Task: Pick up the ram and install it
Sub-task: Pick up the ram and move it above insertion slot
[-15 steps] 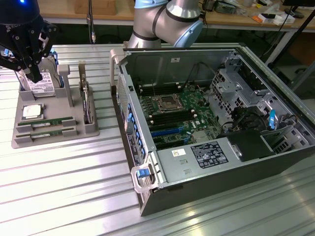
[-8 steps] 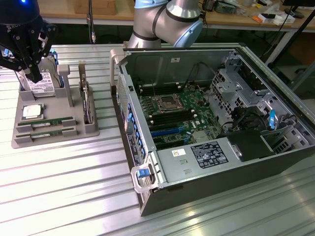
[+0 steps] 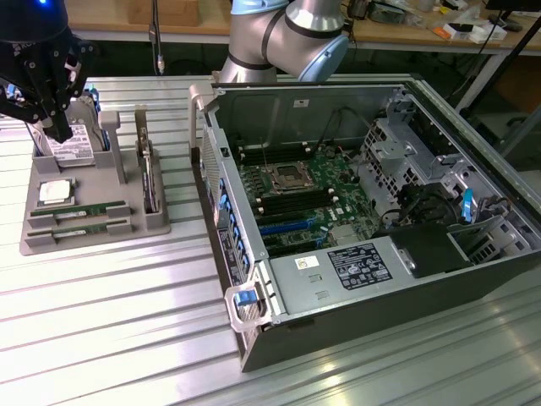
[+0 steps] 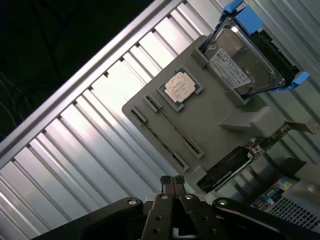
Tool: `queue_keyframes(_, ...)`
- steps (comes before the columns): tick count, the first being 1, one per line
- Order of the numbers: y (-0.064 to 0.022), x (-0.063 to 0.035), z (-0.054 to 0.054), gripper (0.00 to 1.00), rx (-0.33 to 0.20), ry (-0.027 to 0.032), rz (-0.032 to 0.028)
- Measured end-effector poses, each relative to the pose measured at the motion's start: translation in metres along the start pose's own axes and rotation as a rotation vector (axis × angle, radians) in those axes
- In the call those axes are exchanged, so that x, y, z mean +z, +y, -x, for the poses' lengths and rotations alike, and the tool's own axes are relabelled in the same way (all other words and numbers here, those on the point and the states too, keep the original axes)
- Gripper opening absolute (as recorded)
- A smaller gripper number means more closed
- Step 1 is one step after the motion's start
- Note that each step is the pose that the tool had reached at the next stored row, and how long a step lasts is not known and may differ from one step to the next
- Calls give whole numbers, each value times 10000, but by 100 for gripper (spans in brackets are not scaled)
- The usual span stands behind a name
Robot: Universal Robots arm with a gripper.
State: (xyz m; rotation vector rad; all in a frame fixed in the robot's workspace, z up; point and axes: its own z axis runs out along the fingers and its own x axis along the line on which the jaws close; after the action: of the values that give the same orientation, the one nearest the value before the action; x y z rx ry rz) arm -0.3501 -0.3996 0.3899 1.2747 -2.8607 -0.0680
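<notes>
Exterior view, end effector [image 3: 59, 131] pressed together, hovering above hard drive [image 3: 72, 145] in grey fixture [image 3: 127, 182], ram [image 3: 80, 209] lying in fixture's slots just beside processor [image 3: 56, 191], apart from end effector, open computer case [image 3: 338, 101] toward exterior view's right, ribbed tabletop [image 3: 127, 304].

exterior: high, oblique, wide | wrist: overhead, facing down, nearer | shared: grey tray [image 3: 95, 189]

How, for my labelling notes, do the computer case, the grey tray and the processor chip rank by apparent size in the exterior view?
Largest: computer case, by far.
Middle: grey tray.
Smallest: processor chip, lying on the tray.
</notes>
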Motion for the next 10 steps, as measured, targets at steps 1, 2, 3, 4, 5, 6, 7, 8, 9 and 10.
queue_keyframes(1, 0, 0, 0, 11, -42, 2, 0)
queue_keyframes(2, 0, 0, 0, 11, -75, 3, 1)
queue_keyframes(3, 0, 0, 0, 11, -140, 6, 2)
queue_keyframes(4, 0, 0, 0, 11, -194, 8, 2)
queue_keyframes(5, 0, 0, 0, 11, -253, 11, 3)
queue_keyframes(6, 0, 0, 0, 11, -323, 14, 3)
queue_keyframes(7, 0, 0, 0, 11, -391, 17, 4)
queue_keyframes(8, 0, 0, 0, 11, -444, 20, 5)
queue_keyframes(9, 0, 0, 0, 11, -478, 21, 5)
queue_keyframes(10, 0, 0, 0, 11, -560, 24, 5)
